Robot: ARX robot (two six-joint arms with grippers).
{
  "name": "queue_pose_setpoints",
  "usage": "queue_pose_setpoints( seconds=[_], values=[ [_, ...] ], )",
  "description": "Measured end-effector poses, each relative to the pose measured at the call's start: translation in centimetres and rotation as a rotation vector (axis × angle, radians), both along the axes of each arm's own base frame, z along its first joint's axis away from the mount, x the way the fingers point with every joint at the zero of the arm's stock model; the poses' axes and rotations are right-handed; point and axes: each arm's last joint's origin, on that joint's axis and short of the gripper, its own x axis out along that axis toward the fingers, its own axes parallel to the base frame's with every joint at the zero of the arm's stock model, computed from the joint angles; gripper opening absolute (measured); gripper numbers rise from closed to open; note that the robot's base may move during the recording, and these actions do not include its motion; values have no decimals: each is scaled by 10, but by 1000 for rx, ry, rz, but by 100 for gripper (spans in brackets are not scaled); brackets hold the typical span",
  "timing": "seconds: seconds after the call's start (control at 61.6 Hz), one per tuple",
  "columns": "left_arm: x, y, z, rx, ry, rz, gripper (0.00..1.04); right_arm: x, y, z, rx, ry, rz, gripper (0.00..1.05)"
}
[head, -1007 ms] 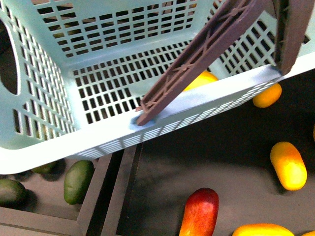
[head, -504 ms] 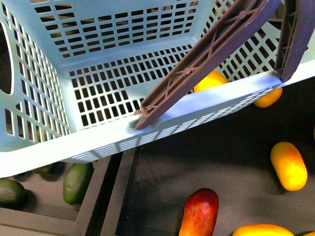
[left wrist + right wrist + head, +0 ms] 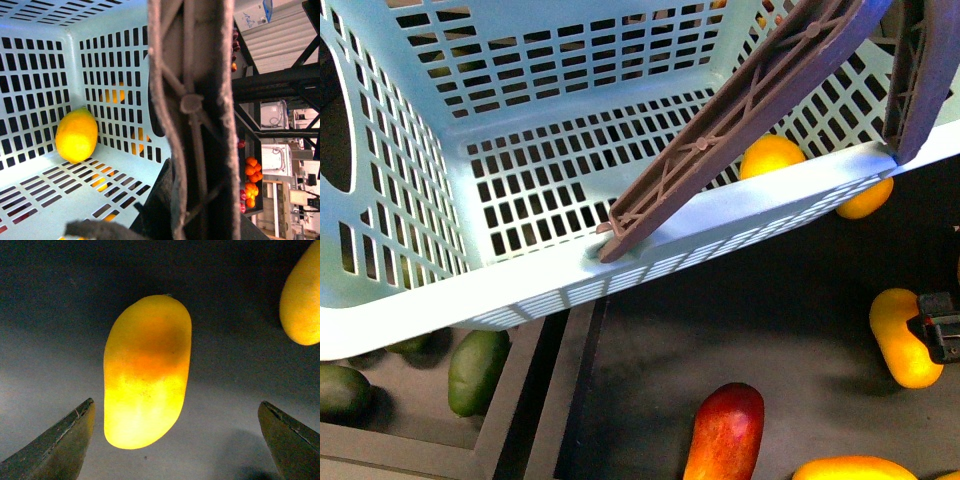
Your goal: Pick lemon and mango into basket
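Note:
The pale teal basket (image 3: 520,290) hangs tilted across the upper front view, its brown handles (image 3: 740,120) raised. My left gripper (image 3: 167,202) is shut on a brown handle (image 3: 195,110) and is mostly hidden behind it. The lemon (image 3: 772,155) lies inside the basket against a wall; it also shows in the left wrist view (image 3: 76,135). The mango (image 3: 903,335) lies on the dark surface at the right. My right gripper (image 3: 942,330) is open at its right side. In the right wrist view the mango (image 3: 147,370) lies between the spread fingers (image 3: 60,445), nearer one finger, untouched.
A dark red mango (image 3: 725,432) and another yellow fruit (image 3: 850,468) lie near the front. An orange-yellow fruit (image 3: 865,198) sits under the basket's edge. Green fruits (image 3: 477,368) lie in a left compartment behind a dark divider (image 3: 560,400). A second yellow fruit (image 3: 302,300) lies near the mango.
My right gripper has come into view at the right edge beside the mango. The basket has shifted slightly and the lemon has rolled to the right inside it.

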Motion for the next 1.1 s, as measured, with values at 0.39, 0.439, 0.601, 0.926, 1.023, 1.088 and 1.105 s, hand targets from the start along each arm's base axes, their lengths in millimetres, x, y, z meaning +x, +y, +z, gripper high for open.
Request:
queue_pose_setpoints(
  seconds=[0.39, 0.439, 0.601, 0.926, 1.023, 1.088, 1.105],
  values=[
    [0, 0, 0, -1, 1, -3, 5, 23, 7, -29, 17, 31, -5, 96],
    [0, 0, 0, -2, 1, -3, 5, 25, 10, -31, 21, 33, -3, 96],
    [0, 0, 0, -1, 1, -3, 5, 27, 15, -39, 31, 48, 2, 96],
    [0, 0, 0, -1, 1, -3, 5, 26, 13, -48, 38, 92, -60, 65],
    [0, 0, 0, -2, 1, -3, 5, 26, 11, -48, 40, 89, -69, 63],
    [0, 0, 0, -2, 1, -3, 5, 24, 9, -47, 40, 83, -73, 62],
    [0, 0, 0, -2, 1, -3, 5, 24, 9, -47, 40, 82, -75, 62]
  ],
)
